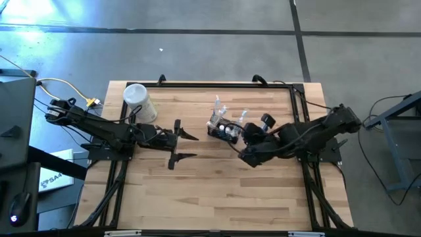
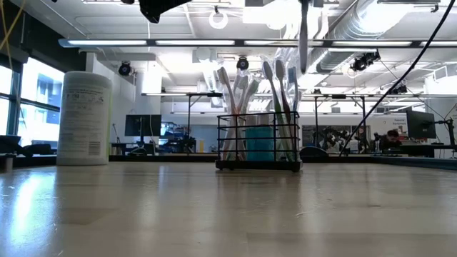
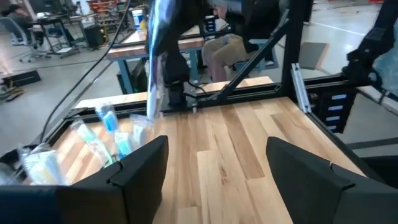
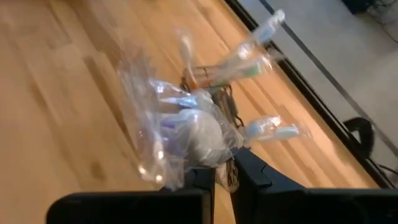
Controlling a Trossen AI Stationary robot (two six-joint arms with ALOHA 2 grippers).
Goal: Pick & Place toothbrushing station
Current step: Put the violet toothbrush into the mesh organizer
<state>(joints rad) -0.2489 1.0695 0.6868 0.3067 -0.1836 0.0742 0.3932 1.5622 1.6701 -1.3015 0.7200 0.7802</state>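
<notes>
Standing upright at the back-left of the pale plank table (image 1: 197, 191), a white cylindrical container (image 1: 139, 102) is smooth-sided. Right of it, the left gripper (image 1: 186, 146) gapes wide, empty. The black wire-mesh toothbrushing station (image 1: 223, 131) sits mid-table, below the pinched-shut right gripper (image 1: 241, 135).

white cylindrical container (image 1: 139, 102) stands on wooden table (image 1: 217, 191).

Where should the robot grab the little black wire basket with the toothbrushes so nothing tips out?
Probably by a short end wall of the black wire caddy, near the top rim, coming in from the side. It stands upright on the table, and the toothbrushes stick out well above it, so the top is crowded. The right end effector is already shut, well above the caddy; the left end effector waits open nearby.
</notes>
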